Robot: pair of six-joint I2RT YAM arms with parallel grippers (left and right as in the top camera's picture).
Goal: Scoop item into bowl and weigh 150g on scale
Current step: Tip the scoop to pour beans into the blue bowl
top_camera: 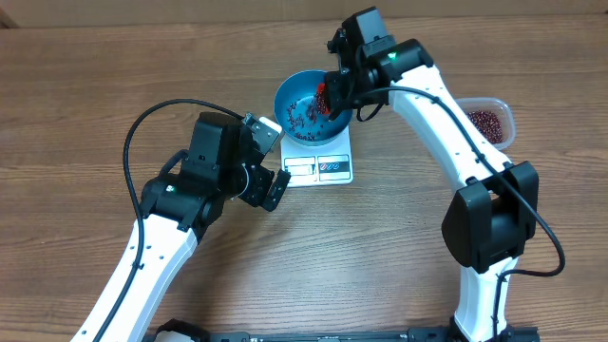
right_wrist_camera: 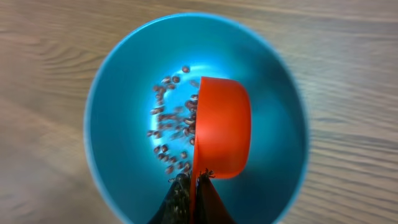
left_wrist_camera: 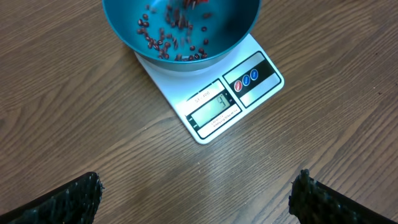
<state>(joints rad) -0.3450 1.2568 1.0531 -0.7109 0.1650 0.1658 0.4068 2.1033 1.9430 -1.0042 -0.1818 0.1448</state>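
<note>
The blue bowl (top_camera: 309, 106) stands on the white scale (top_camera: 319, 160), with dark red-brown beans (right_wrist_camera: 171, 124) scattered on its bottom. My right gripper (right_wrist_camera: 193, 182) is shut on the handle of a red scoop (right_wrist_camera: 222, 127). The scoop is tipped on its side over the bowl and beans spill from it. In the overhead view the scoop (top_camera: 323, 93) hangs above the bowl's right part. My left gripper (left_wrist_camera: 196, 190) is open over bare wood, just left of the scale (left_wrist_camera: 214, 93), holding nothing. The bowl (left_wrist_camera: 180, 28) fills the top of the left wrist view.
A clear plastic tub (top_camera: 489, 122) with more beans sits at the right, beyond the right arm. The scale's display (left_wrist_camera: 212, 107) faces the left gripper. Wooden table (top_camera: 85, 95) all around.
</note>
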